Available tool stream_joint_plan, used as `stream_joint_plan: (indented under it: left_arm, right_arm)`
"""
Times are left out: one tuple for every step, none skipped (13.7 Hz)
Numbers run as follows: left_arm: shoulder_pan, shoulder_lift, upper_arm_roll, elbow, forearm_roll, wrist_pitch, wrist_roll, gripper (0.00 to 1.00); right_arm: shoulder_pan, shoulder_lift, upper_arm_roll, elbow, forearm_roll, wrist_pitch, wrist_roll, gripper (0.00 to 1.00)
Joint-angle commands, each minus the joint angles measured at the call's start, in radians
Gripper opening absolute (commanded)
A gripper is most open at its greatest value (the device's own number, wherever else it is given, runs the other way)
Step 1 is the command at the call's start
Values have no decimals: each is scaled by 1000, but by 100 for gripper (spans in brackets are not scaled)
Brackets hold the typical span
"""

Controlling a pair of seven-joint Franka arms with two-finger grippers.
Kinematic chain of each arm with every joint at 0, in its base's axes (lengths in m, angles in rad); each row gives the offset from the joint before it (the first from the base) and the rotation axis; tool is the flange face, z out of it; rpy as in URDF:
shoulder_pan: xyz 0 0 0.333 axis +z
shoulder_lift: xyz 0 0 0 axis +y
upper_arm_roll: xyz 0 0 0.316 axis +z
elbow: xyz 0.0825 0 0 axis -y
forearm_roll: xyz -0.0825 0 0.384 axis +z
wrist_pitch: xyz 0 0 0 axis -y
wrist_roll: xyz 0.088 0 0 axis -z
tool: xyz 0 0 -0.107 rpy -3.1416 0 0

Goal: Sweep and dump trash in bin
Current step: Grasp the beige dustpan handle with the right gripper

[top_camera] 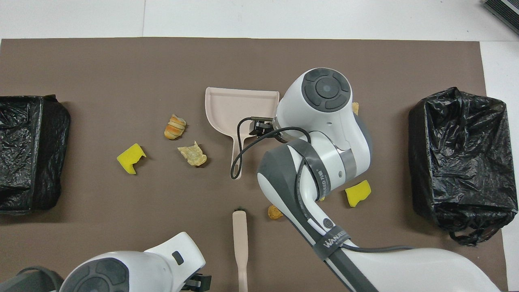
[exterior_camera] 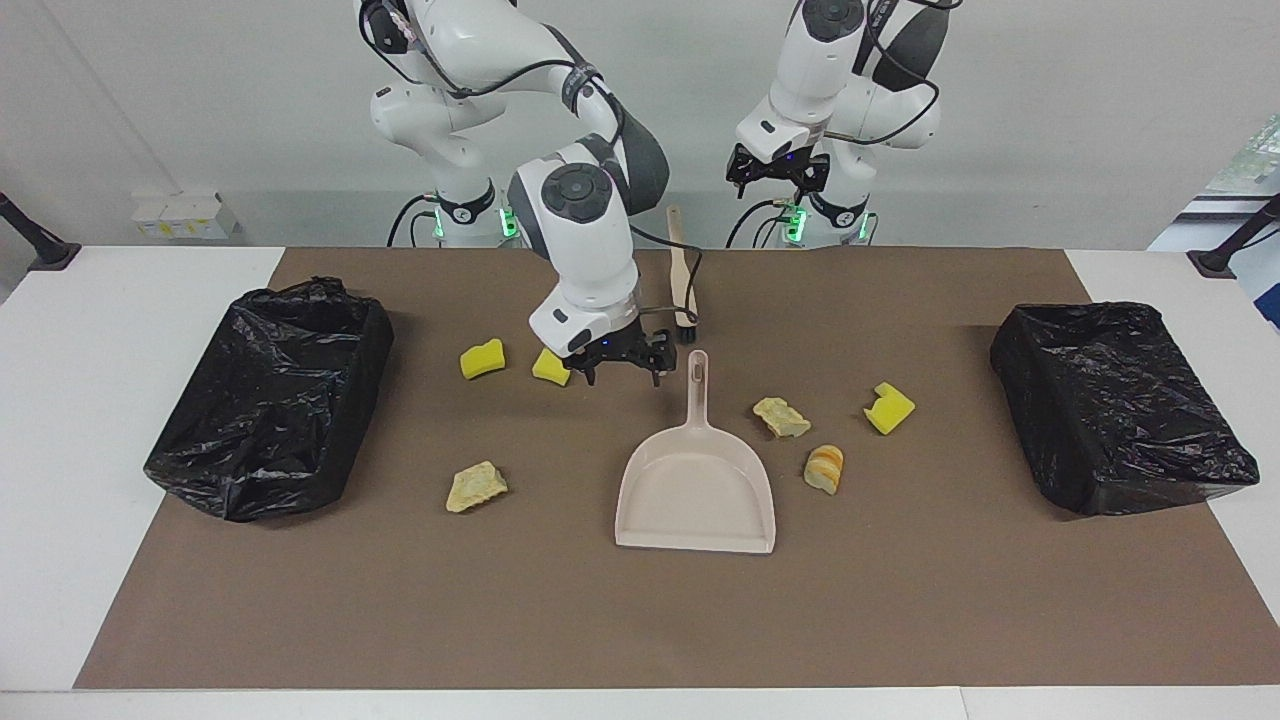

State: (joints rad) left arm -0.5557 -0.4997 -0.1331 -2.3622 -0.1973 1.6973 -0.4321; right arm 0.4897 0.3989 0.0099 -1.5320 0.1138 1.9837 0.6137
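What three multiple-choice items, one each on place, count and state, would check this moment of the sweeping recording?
1. Where does the dustpan lie relative to the brush?
A nearer to the robots
B farther from the robots
C on top of it

2. How many yellow sponge chunks show in the facing view?
A one
B three
C five

3. What is the right gripper doing?
A gripping the brush
B open and empty, over the mat beside the dustpan's handle
C gripping a chunk

Key:
1 B: the dustpan sits lower in the facing view than the brush.
2 B: two chunks lie toward the right arm's end, one toward the left arm's.
3 B: its fingers are spread with nothing between them.
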Motion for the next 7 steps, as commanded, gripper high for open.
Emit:
stream_joint_plan:
  left_arm:
    - [-101,-37,13,-118,-20,140,-110,100]
    - [-113,-34,13,-130,-22,168,-122,100]
    - [-130,-23,13,-140,-36,186,-123,100]
    - [-163,2,13,-158,-53,217,-134,100]
    - [-205,26,13,-184,-53,266,-167,100]
    - [-231,44,13,-213,-53,328,-190,100]
    - [-249,65,13,-225,-59,376,-207,100]
  right_arm:
    - [50,119,-4,117,-22,45,139,100]
    - [64,162,-5,154,-23,49,170,100]
    - [78,199,-8,183,-26,50,179,100]
    - [87,222,-8,202,-36,56,185,100]
    - [98,239,-8,213,-43,59,195,100]
    - [124,247,-10,213,-57,55,196,100]
    - [135,244,-8,205,-65,43,196,100]
